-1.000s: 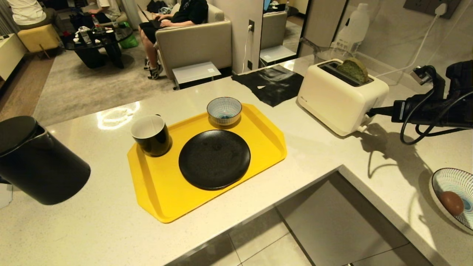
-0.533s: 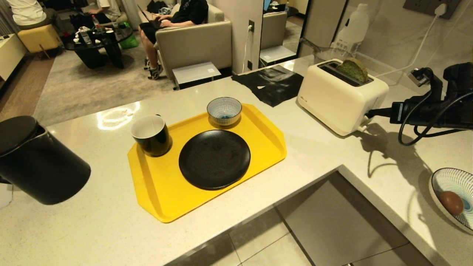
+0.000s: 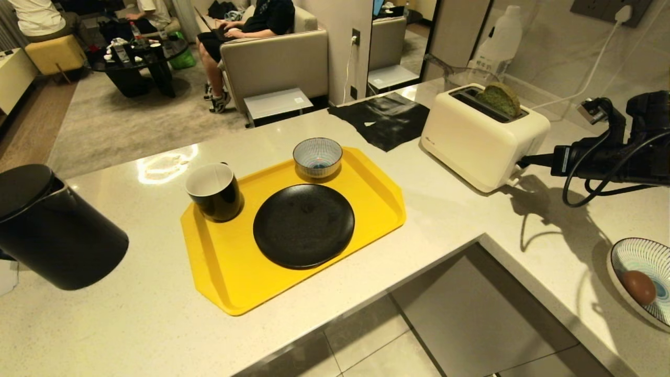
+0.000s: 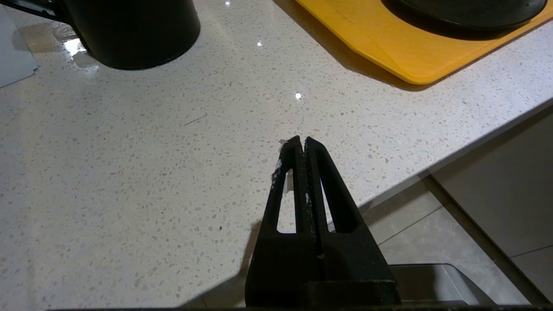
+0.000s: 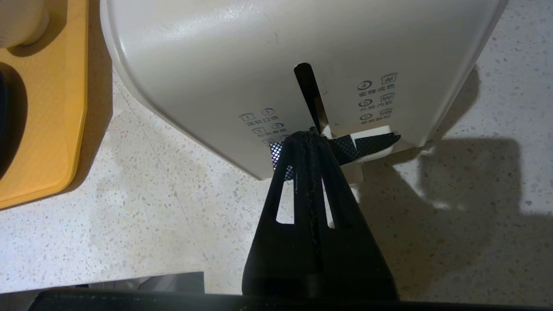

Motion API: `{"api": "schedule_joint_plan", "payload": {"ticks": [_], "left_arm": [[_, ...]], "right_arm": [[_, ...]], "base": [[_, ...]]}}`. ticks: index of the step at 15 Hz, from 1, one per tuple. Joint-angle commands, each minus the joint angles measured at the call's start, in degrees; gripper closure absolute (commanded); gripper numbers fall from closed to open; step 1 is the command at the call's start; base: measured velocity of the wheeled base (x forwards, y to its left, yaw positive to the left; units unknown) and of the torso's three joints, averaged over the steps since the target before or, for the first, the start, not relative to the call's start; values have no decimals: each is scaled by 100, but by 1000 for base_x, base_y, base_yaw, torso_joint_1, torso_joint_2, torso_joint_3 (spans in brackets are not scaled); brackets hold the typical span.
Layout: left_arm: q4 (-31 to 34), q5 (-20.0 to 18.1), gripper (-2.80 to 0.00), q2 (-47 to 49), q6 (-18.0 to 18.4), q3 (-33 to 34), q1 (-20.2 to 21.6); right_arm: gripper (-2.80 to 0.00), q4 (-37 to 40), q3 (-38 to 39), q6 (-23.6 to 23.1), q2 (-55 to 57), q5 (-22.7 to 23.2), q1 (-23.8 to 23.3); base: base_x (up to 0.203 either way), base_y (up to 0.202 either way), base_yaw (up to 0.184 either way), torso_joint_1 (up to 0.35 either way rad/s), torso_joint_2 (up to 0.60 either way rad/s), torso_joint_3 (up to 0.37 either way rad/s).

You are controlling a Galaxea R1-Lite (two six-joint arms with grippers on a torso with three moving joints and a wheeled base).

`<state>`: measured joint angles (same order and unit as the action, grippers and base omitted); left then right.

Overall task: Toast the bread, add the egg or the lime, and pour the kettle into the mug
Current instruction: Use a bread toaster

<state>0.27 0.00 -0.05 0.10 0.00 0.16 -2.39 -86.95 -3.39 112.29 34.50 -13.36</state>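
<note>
The toaster [image 5: 276, 65] end face carries circled numbers 1, 2, 4, 5, 6 beside small Chinese labels too fine to read. The right gripper [image 5: 307, 137], fingers pressed together and empty, sits against its taped lever [image 5: 367, 143] at the slot's foot. The bread [image 3: 500, 98] stands in the toaster near the counter's [image 3: 157, 314] back edge; the left gripper [image 4: 301, 141] hangs closed and empty over the front edge.

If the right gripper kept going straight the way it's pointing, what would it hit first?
Most likely the toaster's lever: the shut right gripper points at the end face of the toaster, its tips already at the lever near the bottom of the slot. Whether they touch is unclear.
</note>
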Motion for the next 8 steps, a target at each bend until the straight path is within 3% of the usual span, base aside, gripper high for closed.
{"api": "schedule_joint_plan", "payload": {"ticks": [1, 8], "left_arm": [[0, 0, 0, 5, -1, 0, 2], [0, 0, 0, -2, -1, 0, 1]], "right_arm": [[0, 3, 3, -4, 12, 22, 0], [0, 10, -6, -4, 4, 22, 0]], "base": [[0, 0, 0, 0, 0, 0], [0, 0, 0, 0, 0, 0]]}}
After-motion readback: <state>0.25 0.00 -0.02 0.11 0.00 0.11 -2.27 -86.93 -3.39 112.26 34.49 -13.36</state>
